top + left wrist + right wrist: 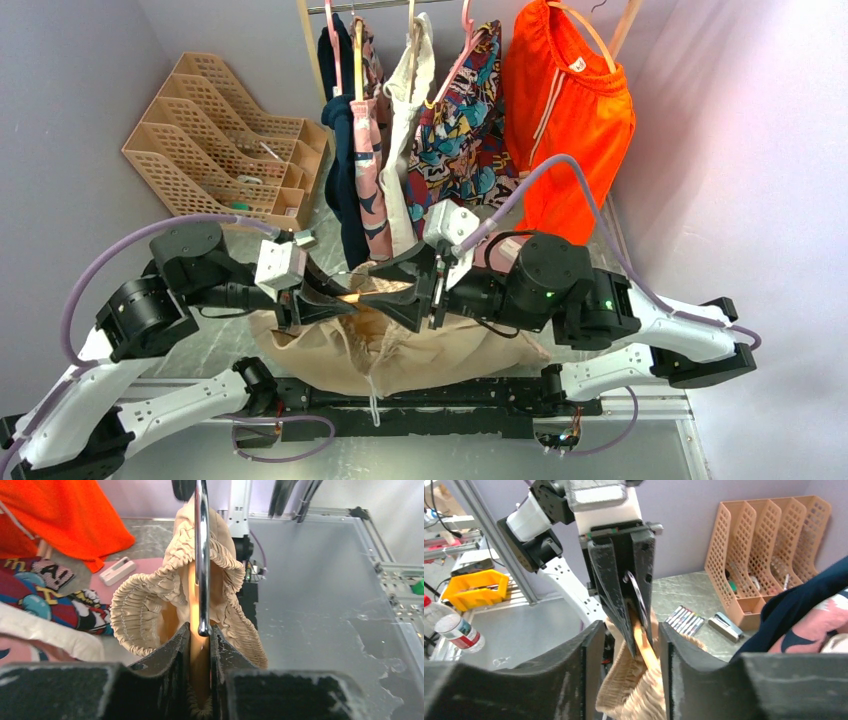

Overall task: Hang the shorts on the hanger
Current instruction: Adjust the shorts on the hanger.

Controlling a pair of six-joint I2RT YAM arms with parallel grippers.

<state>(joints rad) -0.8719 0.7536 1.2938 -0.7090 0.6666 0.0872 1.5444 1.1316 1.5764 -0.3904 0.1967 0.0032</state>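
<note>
The beige shorts (420, 350) hang bunched over the table between my two arms. Their gathered waistband (140, 605) is looped around the pale orange-tan hanger (199, 667). My left gripper (201, 640) is shut on the hanger's body, just below its metal hook (202, 555). In the right wrist view the same hanger (644, 649) shows clamped in the left fingers (616, 595). My right gripper (626, 647) is open, one finger on each side of the waistband (634, 690) and the hanger, not pinching them. Most of the hanger is hidden by fabric.
A clothes rail at the back holds bright orange shorts (565, 110), patterned garments (465, 110) and pink hangers. A tan lattice organiser (215, 140) stands back left. Markers (684, 620) and a stapler (724, 626) lie on the table.
</note>
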